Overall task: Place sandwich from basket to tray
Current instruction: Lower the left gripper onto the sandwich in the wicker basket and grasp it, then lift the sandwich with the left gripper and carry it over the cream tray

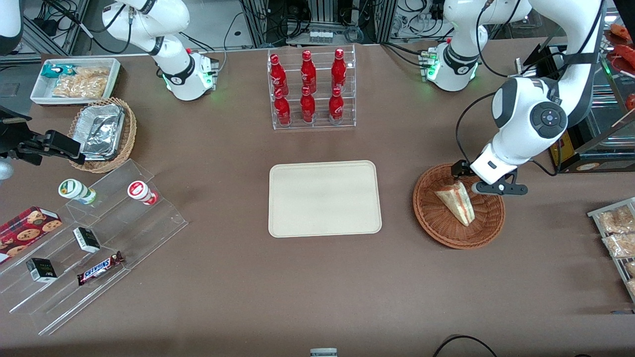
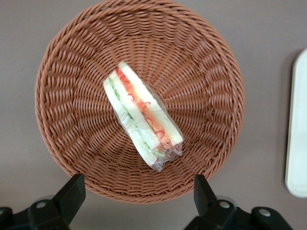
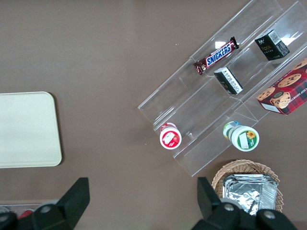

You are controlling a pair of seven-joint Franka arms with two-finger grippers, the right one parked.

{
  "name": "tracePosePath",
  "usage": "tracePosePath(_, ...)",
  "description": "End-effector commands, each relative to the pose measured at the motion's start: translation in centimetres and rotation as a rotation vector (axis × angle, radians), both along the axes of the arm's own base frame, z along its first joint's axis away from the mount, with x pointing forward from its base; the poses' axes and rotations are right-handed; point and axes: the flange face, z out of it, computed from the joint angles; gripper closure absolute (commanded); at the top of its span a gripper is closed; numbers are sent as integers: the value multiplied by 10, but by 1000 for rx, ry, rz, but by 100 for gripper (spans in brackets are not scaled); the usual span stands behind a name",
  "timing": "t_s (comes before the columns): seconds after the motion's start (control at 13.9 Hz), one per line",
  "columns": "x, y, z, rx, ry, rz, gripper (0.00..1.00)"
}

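Note:
The sandwich (image 1: 456,202), a plastic-wrapped wedge with red-orange and green filling, lies in the round reddish-brown wicker basket (image 1: 436,233) toward the working arm's end of the table. It also shows in the left wrist view (image 2: 141,115), lying in the basket (image 2: 72,62). My left gripper (image 1: 483,181) hovers above the basket's rim farther from the front camera; it is open and empty, with its fingertips (image 2: 72,189) wide apart above the rim and the sandwich between and ahead of them. The cream tray (image 1: 325,198) lies bare at the table's middle, beside the basket.
A clear rack of red bottles (image 1: 311,89) stands farther from the front camera than the tray. Toward the parked arm's end are a stepped acrylic shelf with snacks (image 1: 94,238), a tan basket with foil containers (image 1: 104,131) and a white bin (image 1: 74,79). Snack packets (image 1: 617,233) lie at the working arm's end.

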Motion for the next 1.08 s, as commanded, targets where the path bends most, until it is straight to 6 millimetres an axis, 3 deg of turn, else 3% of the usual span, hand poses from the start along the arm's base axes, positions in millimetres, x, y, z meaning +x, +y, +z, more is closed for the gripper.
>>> tracePosePath(0.0, -11, -7, -8, 0, -45, 197, 0)
tracePosePath(0.14, -18, -11, -28, -18, -92, 408, 0)
tracePosePath(0.43, -20, -19, -56, -41, -101, 651, 0)
tracePosePath(0.72, -13, -18, -80, -54, -99, 707, 0)
tracePosePath(0.94, -8, -17, -86, -54, -94, 706, 0)
tracePosePath(1.01, -3, -19, -86, -56, -99, 692, 21)
